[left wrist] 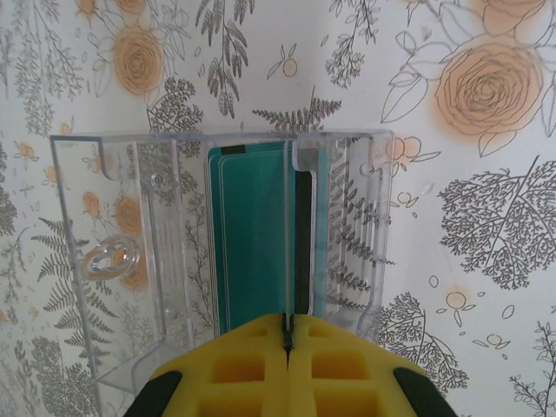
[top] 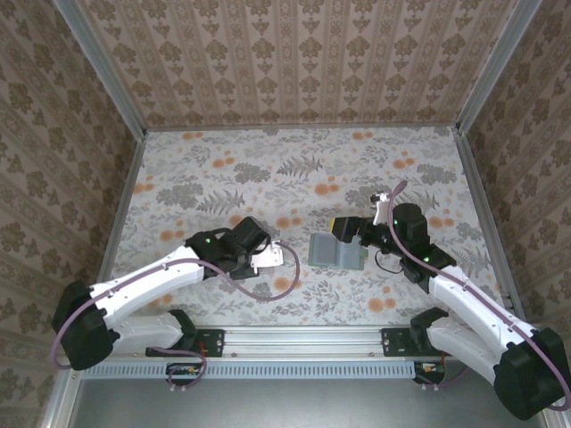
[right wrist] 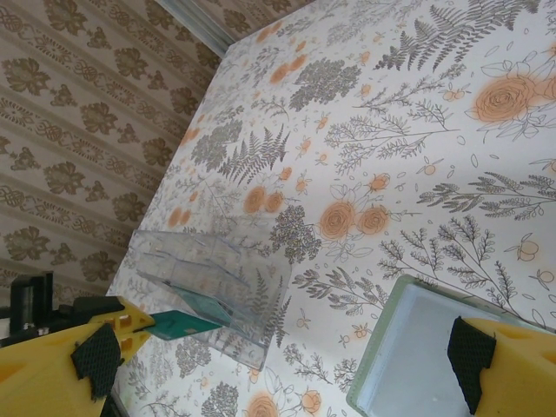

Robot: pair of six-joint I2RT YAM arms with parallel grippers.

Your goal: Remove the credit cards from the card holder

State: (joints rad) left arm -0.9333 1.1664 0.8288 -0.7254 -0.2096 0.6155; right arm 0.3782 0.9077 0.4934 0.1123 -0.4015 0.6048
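– Credit cards (left wrist: 252,234): where are they?
– Teal, in the clear tray (left wrist: 130,261), left of the card holder (top: 336,252). The left gripper (left wrist: 287,343) is pinched tight on one, edge-on.
– And the right gripper (right wrist: 287,360)?
– Jaws wide apart, high above the table, by the card holder's far edge.

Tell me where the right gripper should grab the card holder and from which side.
Its raised rim, from straight above. The card holder lies open and flat on the table, so its middle offers nothing to pinch. The right gripper is open but still well above that rim: probably lower it, one finger inside, one outside.
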